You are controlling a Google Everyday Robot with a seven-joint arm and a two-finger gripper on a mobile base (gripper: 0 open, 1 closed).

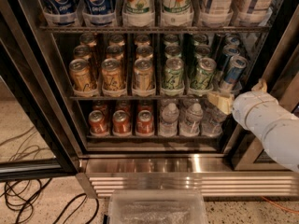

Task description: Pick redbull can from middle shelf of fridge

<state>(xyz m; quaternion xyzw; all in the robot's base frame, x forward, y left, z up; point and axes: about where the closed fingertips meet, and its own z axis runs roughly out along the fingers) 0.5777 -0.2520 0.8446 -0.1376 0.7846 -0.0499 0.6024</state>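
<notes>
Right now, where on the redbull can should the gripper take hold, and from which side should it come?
Probably its upper body, from the front. The redbull can stands foremost in the rightmost lane of the middle shelf, base behind the lane front, a green can close beside it. The gripper sits just below it, so it should rise first.

Thick white arm (275,132), smooth and rounded, banded with faint ring seams near the wrist. Tipped with a pale yellow gripper (226,101), mid-height at the right.
</notes>
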